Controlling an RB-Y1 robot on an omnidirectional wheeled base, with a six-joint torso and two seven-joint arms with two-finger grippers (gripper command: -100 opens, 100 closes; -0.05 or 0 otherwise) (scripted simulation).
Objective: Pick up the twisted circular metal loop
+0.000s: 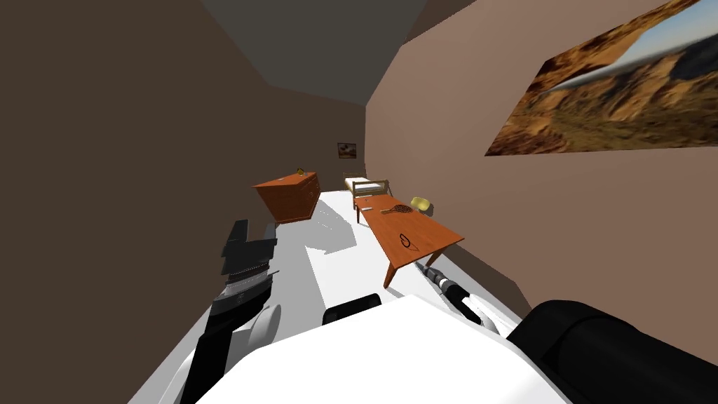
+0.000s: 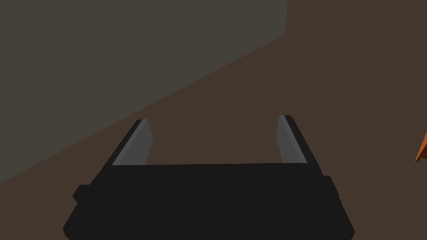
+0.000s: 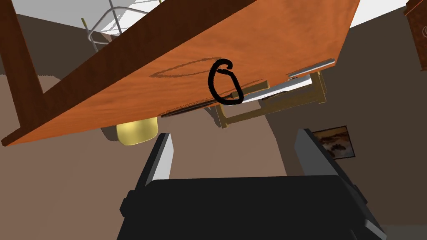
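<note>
Head view takes in a long room with brown walls, and the biggest thing on them is a desert landscape painting (image 1: 606,91) on the right-hand wall. Below it, along that wall, stands a long orange wooden table (image 1: 428,235) on a white floor (image 1: 336,252). Across the floor from the table sits an orange wooden dresser (image 1: 289,196) with a small yellowish thing on top, too small to name. Beyond the table's far end is a pale-framed bed (image 1: 366,186), and a yellow chair (image 1: 419,204) stands by the table's wall side. A small framed picture (image 1: 346,149) hangs on the far wall. The left arm is raised on the robot's left, well away from the table; the left gripper (image 2: 217,139) has its fingers spread wide with nothing between them. The right arm reaches low toward the near end of the table, and the right gripper (image 3: 237,156) is likewise released and empty, just short of the table's near edge. A dark racket-shaped thing (image 1: 401,209) lies on the far half of the tabletop. The twisted loop (image 1: 405,240), thin and black, stands upright on the near half of the table; the right wrist view shows it ahead of the parted fingers, apart from them.
</note>
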